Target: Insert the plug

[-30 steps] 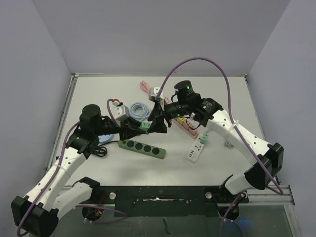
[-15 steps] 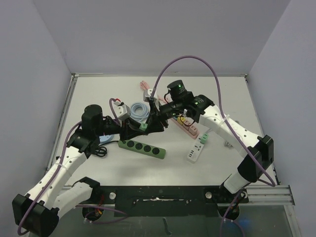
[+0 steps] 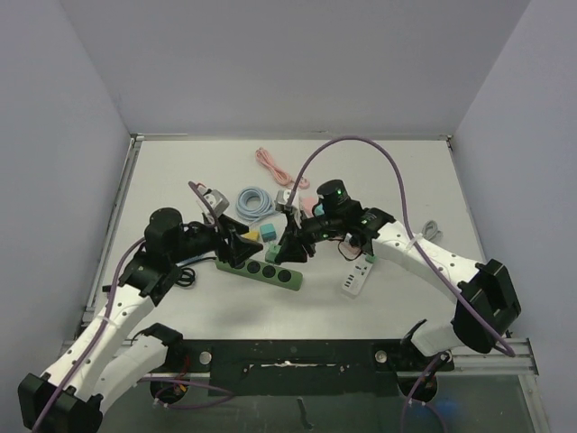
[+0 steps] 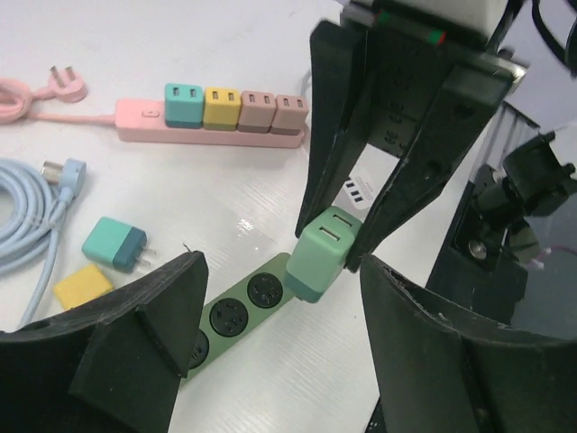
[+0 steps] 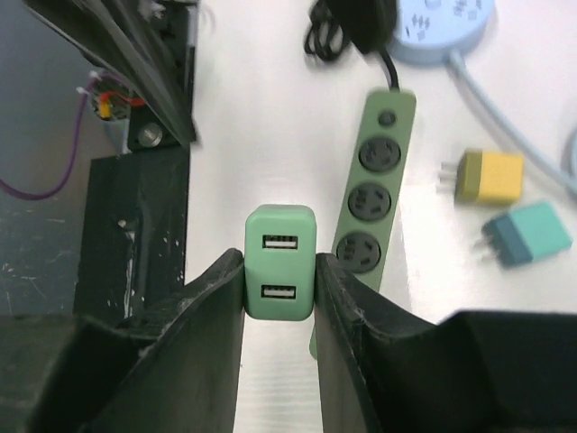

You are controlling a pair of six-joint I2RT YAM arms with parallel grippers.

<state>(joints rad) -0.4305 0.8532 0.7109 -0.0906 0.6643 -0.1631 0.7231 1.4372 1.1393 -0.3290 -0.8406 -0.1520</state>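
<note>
The green plug (image 4: 317, 257) has passed from the left claw (image 3: 239, 248), now open and drawn back, to the right claw (image 5: 279, 266), which is clamped on it directly over the green power strip (image 5: 374, 194).

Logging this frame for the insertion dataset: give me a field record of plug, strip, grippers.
plug: green USB plug, pinched by right gripper
target: green power strip, three sockets showing, plug at the end opposite its switch
seated: cannot tell
left gripper: open, holding nothing
loose nearby: teal adapter, yellow adapter
</note>
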